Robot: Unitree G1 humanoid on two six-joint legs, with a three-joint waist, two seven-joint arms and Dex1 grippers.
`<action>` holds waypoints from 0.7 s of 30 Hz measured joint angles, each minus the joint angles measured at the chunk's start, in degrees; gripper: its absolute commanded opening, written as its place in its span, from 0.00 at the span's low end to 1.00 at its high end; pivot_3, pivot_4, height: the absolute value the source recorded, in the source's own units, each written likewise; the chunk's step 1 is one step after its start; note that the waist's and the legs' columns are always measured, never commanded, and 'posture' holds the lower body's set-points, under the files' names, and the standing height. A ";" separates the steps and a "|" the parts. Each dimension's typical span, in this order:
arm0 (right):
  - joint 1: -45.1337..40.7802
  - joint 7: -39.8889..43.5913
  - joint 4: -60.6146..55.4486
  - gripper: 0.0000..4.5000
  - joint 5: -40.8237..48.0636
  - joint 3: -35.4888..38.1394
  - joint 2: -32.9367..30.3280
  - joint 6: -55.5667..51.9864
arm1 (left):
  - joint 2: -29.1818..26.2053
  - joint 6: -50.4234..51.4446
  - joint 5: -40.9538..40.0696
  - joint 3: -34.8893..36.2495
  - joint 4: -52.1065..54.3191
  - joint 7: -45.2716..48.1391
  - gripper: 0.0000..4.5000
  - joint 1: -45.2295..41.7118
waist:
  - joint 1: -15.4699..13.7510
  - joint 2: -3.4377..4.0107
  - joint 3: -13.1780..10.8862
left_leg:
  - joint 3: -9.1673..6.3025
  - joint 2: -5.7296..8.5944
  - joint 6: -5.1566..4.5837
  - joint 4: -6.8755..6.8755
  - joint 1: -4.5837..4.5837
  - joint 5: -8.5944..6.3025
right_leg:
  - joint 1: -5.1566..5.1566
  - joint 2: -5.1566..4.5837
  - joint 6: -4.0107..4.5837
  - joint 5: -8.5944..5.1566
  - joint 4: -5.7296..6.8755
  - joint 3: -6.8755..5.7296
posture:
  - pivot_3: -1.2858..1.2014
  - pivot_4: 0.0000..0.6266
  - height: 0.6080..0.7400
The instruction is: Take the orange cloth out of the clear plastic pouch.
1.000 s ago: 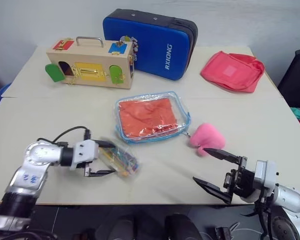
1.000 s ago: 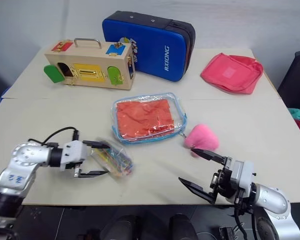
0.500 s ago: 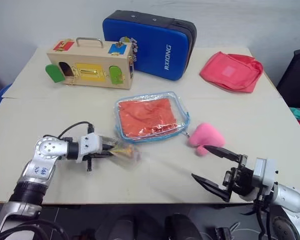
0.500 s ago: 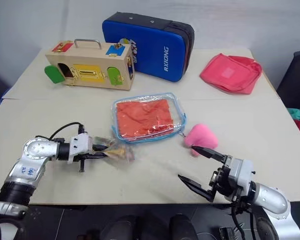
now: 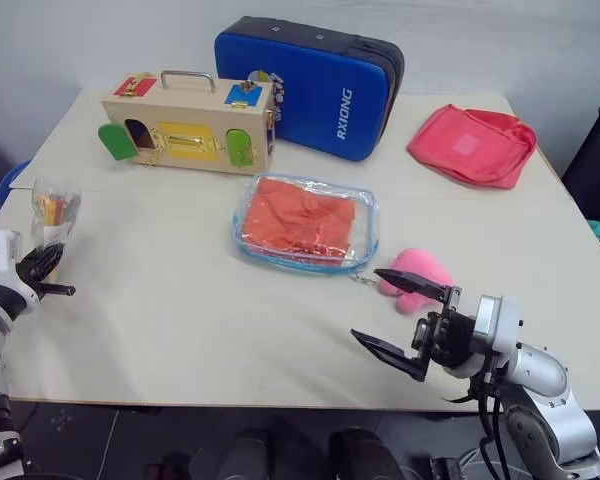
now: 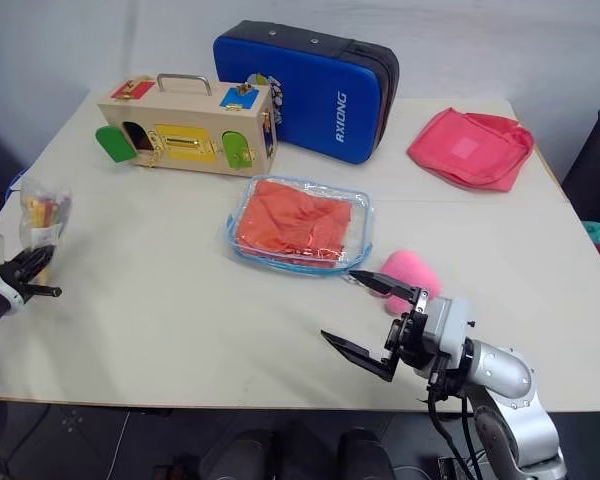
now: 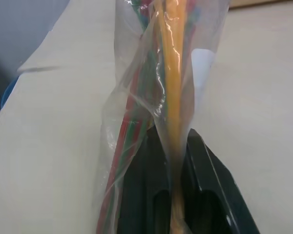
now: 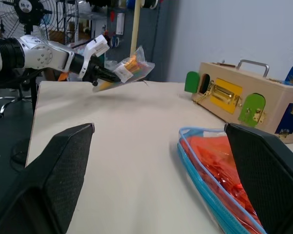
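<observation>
The right gripper (image 5: 398,314) is hovering with fingers spread wide, just in front of the clear plastic pouch (image 5: 306,223). The orange cloth (image 5: 308,217) is sitting inside; soft, light stuff, probably best pinched at a wrinkle. Off left, the left gripper (image 5: 42,268) is clamping the bag of sticks (image 5: 53,209).

Head pair up high, wrist cams down low

Both eyes overlook the same beige rectangular tabletop (image 5: 180,300); left wrist sits tight against a clear bag of coloured sticks (image 7: 156,97).
</observation>
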State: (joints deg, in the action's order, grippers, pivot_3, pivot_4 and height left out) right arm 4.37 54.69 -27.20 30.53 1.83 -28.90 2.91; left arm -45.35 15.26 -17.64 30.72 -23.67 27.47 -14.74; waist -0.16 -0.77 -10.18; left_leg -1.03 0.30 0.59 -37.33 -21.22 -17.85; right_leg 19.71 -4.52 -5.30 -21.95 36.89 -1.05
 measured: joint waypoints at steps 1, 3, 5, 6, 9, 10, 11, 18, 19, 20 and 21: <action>0.02 -0.18 0.44 1.00 -0.57 -0.08 -0.07 -0.16 | 0.03 0.90 -0.05 -0.39 0.09 0.00 0.32 -0.38 | 0.01 -0.04 0.01 | 0.00 0.00 0.01 0.00 0.00 0.00 | 0.00 0.00 0.00 0.00 0.00 0.00 | 0.52 0.24 1.00; -0.10 -0.95 0.64 1.00 -1.05 -0.09 -0.24 -1.00 | 0.02 2.45 -0.31 -0.46 0.79 0.00 0.46 -0.76 | 0.25 -0.04 0.02 | 0.01 -0.01 0.03 0.02 0.00 0.01 | 0.02 0.00 0.00 0.00 0.00 0.01 | 0.52 0.24 1.00; -0.99 -1.73 0.64 1.00 -0.97 -0.06 -0.61 -2.40 | 0.00 3.80 -0.82 -0.34 2.10 0.19 0.59 -0.77 | 0.47 -0.03 0.01 | 0.02 -0.02 0.06 0.06 0.01 0.03 | 0.07 0.02 0.00 0.00 0.01 0.02 | 0.52 0.24 1.00; -1.39 -1.95 0.62 1.00 -0.76 -0.02 -1.01 -3.32 | -0.05 4.69 -1.30 -0.32 3.17 0.39 0.64 -0.77 | 0.61 -0.03 0.01 | 0.03 -0.04 0.08 0.09 0.01 0.04 | 0.08 0.03 0.00 0.00 0.01 0.02 | 0.52 0.24 1.00; -1.25 -2.02 0.26 1.00 0.37 0.21 -2.51 -5.70 | -1.19 4.03 -1.30 -0.11 4.53 0.87 0.64 -0.40 | 0.68 -0.03 0.01 | 0.04 -0.05 0.11 0.16 -0.01 0.04 | 0.14 0.04 0.00 0.00 0.00 0.01 | 0.52 0.24 1.00; -0.87 -2.04 0.13 1.00 0.41 0.73 -3.07 -6.19 | -1.75 2.39 -1.22 0.15 4.99 1.60 0.69 0.00 | 0.63 -0.03 0.01 | 0.04 -0.05 0.11 0.16 -0.01 0.04 | 0.14 0.04 0.00 0.00 -0.01 0.01 | 0.52 0.24 1.00; -0.50 -2.03 0.07 1.00 0.52 1.32 -3.79 -6.68 | -2.18 0.67 -1.31 0.34 5.36 2.95 0.73 0.39 | 0.57 -0.03 0.01 | 0.05 -0.05 0.10 0.15 -0.02 0.04 | 0.12 0.03 0.00 0.00 -0.03 0.01 | 0.52 0.24 1.00; 0.07 0.11 8.88 1.00 -0.83 14.85 -18.69 -10.90 | -4.47 -5.11 -9.75 -6.14 22.03 28.92 1.00 9.01 | 0.25 0.11 -0.04 | 0.08 0.02 -0.04 0.10 0.12 -0.04 | -0.21 -0.16 0.05 0.02 -0.60 0.02 | 0.52 0.24 1.00; -0.73 0.38 10.43 1.00 -1.30 15.06 -19.94 -11.94 | -4.46 -5.17 -9.87 -7.93 23.23 30.82 1.00 9.27 | 0.32 0.12 -0.04 | 0.05 -0.01 -0.01 0.15 0.13 -0.02 | -0.18 -0.12 0.07 0.03 -0.60 0.01 | 0.52 0.24 1.00; -1.96 1.02 12.32 1.00 -1.94 14.28 -21.36 -13.31 | -4.38 -5.59 -9.79 -10.32 24.03 32.82 1.00 9.24 | 0.38 0.13 -0.05 | 0.03 -0.06 0.03 0.18 0.13 0.00 | -0.15 -0.06 0.12 0.03 -0.58 -0.01 | 0.52 0.24 1.00; -2.78 1.46 13.61 1.00 -2.64 13.67 -22.15 -14.18 | -4.19 -5.85 -9.69 -11.92 24.73 33.91 1.00 9.19 | 0.42 0.17 -0.07 | 0.03 -0.08 0.04 0.22 0.09 0.02 | -0.09 -0.03 0.13 0.03 -0.55 -0.02 | 0.52 0.24 1.00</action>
State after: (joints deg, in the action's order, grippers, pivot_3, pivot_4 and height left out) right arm 1.59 56.15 -13.60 27.89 15.50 -51.05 -11.27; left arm -49.54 9.41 -27.33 18.80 1.06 61.38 -5.55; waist 0.25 -0.60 -10.25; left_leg -0.99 0.23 0.63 -37.11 -21.13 -17.83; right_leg 19.62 -4.55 -5.17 -21.92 36.34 -1.06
